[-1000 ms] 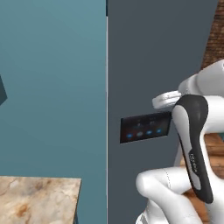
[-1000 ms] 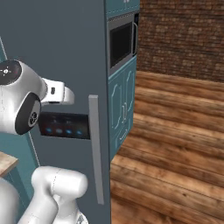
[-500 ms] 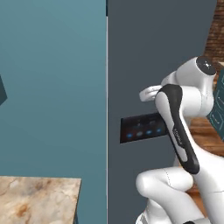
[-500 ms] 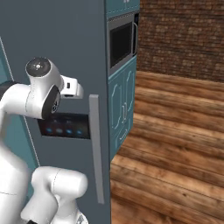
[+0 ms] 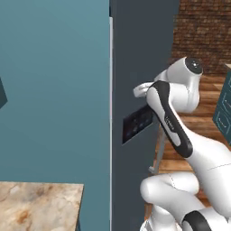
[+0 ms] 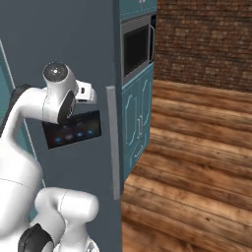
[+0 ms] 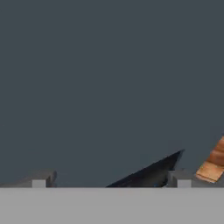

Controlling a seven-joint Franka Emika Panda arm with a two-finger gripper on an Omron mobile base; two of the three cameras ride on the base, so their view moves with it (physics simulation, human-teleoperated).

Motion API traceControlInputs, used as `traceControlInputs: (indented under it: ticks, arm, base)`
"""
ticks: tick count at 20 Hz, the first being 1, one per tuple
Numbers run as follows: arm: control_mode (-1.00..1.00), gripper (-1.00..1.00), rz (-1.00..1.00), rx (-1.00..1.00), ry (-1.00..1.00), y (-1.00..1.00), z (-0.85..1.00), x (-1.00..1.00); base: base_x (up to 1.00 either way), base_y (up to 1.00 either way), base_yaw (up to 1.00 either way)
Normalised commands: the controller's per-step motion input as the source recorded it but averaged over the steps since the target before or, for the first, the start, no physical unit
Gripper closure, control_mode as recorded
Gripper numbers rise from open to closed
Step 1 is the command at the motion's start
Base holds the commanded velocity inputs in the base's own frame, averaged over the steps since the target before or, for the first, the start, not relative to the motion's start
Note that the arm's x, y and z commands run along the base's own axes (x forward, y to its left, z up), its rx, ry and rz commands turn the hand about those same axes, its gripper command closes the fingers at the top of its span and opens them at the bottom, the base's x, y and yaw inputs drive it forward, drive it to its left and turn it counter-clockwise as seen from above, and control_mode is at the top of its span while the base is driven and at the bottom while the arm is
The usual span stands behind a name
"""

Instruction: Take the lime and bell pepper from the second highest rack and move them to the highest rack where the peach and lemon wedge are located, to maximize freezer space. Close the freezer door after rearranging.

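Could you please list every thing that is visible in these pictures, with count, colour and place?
freezer door: one, dark grey face, ajar, directly ahead of the arm
bar handle: one, grey, vertical, on the door's right edge
control panel: one, black with blue lights, on the door
teal panel: one, left of the door
marble counter: one, beige, lower left
microwave: one, dark, built in at right
wood floor: brown, right
brick wall: red-brown, far right
fingers: two, light grey, apart, facing the door
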Motion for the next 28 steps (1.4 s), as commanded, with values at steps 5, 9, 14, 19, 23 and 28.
traceControlInputs:
  ticks: [5,9,14,19,23,28]
  arm:
    - [-1.0,-1.0,0.11,0.0,0.0,0.42,-0.38,0.63]
    - [-1.0,-1.0,0.24,0.0,0.0,0.44,-0.39,0.33]
    - [-1.0,-1.0,0.33,0.0,0.0,0.45,-0.39,0.17]
    - [-1.0,-1.0,0.31,0.0,0.0,0.46,-0.38,0.1]
    - [-1.0,-1.0,0.28,0.0,0.0,0.45,-0.34,0.03]
    - [-1.0,-1.0,0.17,0.0,0.0,0.42,-0.32,0.0]
  base:
    - [0.0,0.0,0.0]
    - [0.0,0.0,0.0]
    - [0.0,0.0,0.0]
    - [0.0,0.0,0.0]
    - [0.0,0.0,0.0]
    - [0.0,0.0,0.0]
